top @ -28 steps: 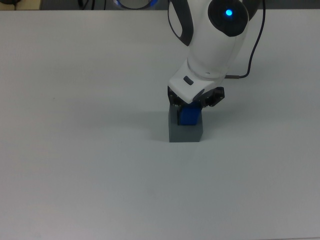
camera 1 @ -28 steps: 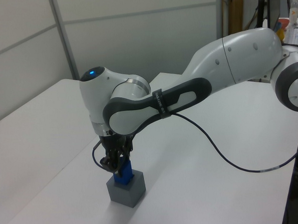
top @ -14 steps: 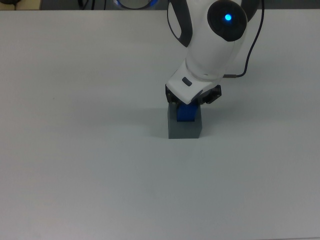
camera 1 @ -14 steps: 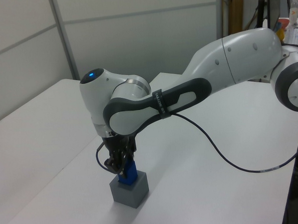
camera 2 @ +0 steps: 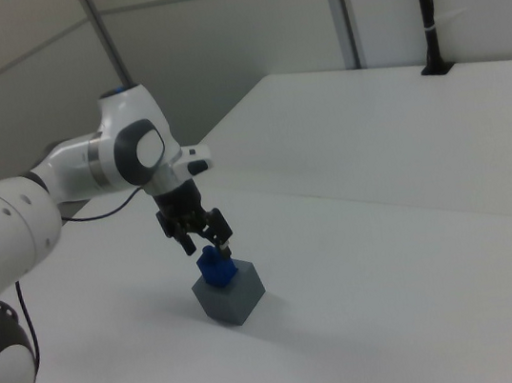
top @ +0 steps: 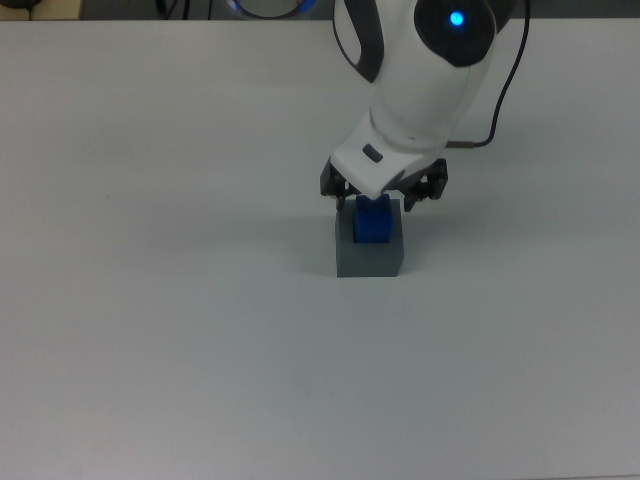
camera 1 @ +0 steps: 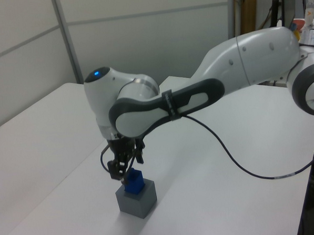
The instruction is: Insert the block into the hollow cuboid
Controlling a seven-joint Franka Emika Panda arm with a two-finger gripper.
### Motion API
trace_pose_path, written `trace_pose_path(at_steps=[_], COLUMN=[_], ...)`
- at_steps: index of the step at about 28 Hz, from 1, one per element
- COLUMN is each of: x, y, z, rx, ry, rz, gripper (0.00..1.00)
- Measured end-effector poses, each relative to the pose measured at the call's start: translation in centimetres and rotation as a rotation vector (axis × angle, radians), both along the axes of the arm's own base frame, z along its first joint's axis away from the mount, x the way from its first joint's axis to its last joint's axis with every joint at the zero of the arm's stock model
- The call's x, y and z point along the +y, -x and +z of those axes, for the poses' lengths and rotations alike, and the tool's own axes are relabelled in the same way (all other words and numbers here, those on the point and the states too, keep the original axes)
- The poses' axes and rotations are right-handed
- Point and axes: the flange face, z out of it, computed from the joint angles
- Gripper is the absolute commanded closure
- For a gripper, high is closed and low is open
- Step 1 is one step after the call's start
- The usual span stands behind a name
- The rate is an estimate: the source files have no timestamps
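The bright-blue block point(top: 373, 220) stands upright in the recess of the grey hollow cuboid point(top: 369, 257), its upper part sticking out above the rim. My gripper point(top: 380, 195) hangs just above the block, open, with a finger out to each side and nothing between them. In the left view the block point(camera 1: 133, 182) sits in the cuboid point(camera 1: 136, 199) directly under the gripper point(camera 1: 127, 165). The right view shows the same: block point(camera 2: 215, 266), cuboid point(camera 2: 230, 296), and the gripper point(camera 2: 208, 241) spread apart over them.
The cuboid stands alone on a wide white table point(top: 150, 330). A black cable point(camera 1: 238, 166) loops from the arm low over the table. A black post point(camera 2: 425, 12) stands at the table's far edge in the right view.
The fingers have spread apart and let go of the block. The hand has lifted slightly. The block stays standing in the cuboid's recess.
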Motion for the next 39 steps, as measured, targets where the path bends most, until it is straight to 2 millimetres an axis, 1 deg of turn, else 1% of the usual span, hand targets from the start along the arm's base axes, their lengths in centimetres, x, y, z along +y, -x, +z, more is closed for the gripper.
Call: trace_pose_path(at_steps=[3,4,7,9,12,14,18,19,20,24,25,28,31,39], x=[-0.9,-1.4,-2.6,-3.9,-5.9,-7.8,-11.5,-12.6,-14.3,-18.7,-20.1,-21.9,-22.7,-22.2], y=[0.6,1.1,2.2,3.6,5.6,7.1,8.9,9.3,9.7,11.1,11.7,12.6,13.3,13.4], z=[2.5,3.9,7.2,9.9,12.5,14.0,16.2,16.8,17.5,19.5,20.1,20.9,21.5,21.2], rx=[-0.009,-0.017,-0.044,-0.059,-0.048,-0.034,-0.042,-0.048,-0.057,-0.081,-0.081,-0.078,-0.085,-0.08], ry=[0.009,0.013,0.019,0.017,0.009,0.004,-0.018,-0.025,-0.034,-0.046,-0.047,-0.049,-0.05,-0.085], rz=[-0.014,-0.021,-0.04,-0.063,-0.078,-0.062,-0.047,-0.05,-0.059,-0.081,-0.085,-0.096,-0.105,-0.101], gripper=[0.0,0.0,0.0,0.0,0.0,0.0,0.0,0.0,0.0,0.0,0.0,0.0,0.0,0.0])
